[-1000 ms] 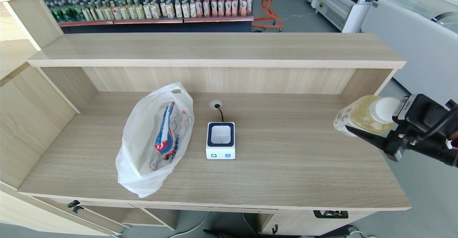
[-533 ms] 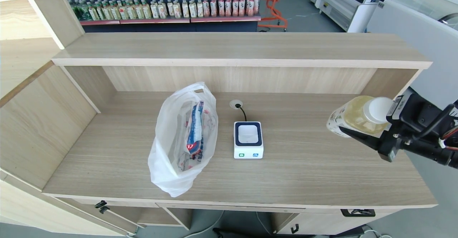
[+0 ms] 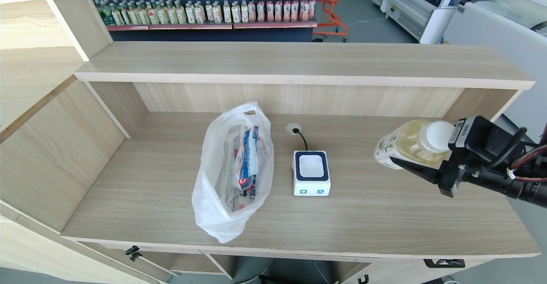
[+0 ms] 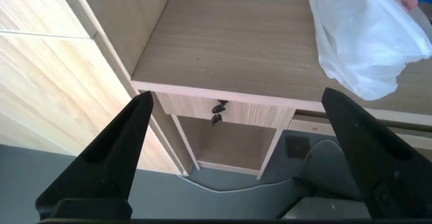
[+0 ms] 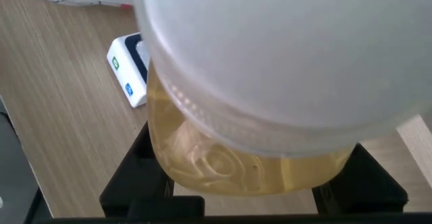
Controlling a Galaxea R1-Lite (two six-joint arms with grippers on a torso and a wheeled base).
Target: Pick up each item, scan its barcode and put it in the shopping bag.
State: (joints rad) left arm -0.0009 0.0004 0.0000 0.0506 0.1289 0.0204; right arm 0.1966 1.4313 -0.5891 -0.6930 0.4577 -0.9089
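Bottle (image 3: 406,141): clear, pale yellow liquid inside, white cap, patterned label at the base end. Held on its side in the air above the right end of the surface (image 3: 384,215), cap toward the wrist, base pointing toward the middle. It touches neither the surface nor the scanner.

Right end effector (image 3: 399,151): black fingers clamped on the bottle's body, one on each side. The right wrist view shows the cap close up, with the liquid (image 5: 256,150) and a dark finger (image 5: 135,177) beside it.

Left end effector (image 4: 236,99): fingers spread wide apart, nothing between them. It is held up above the surface's height, off the front edge of the surface at the left end, near the drawer handle (image 4: 218,107).

Shopping bag (image 3: 233,173): white, translucent plastic, lying on the surface left of centre, handle end toward the back wall. A blue, red and white packet (image 3: 249,158) lies inside.

Scanner (image 3: 311,173): small white box with a dark-framed window facing up. It stands mid-surface, just right of the shopping bag and well apart from the bottle. A black cable (image 3: 302,139) runs from its back to a round hole (image 3: 293,128) in the surface.
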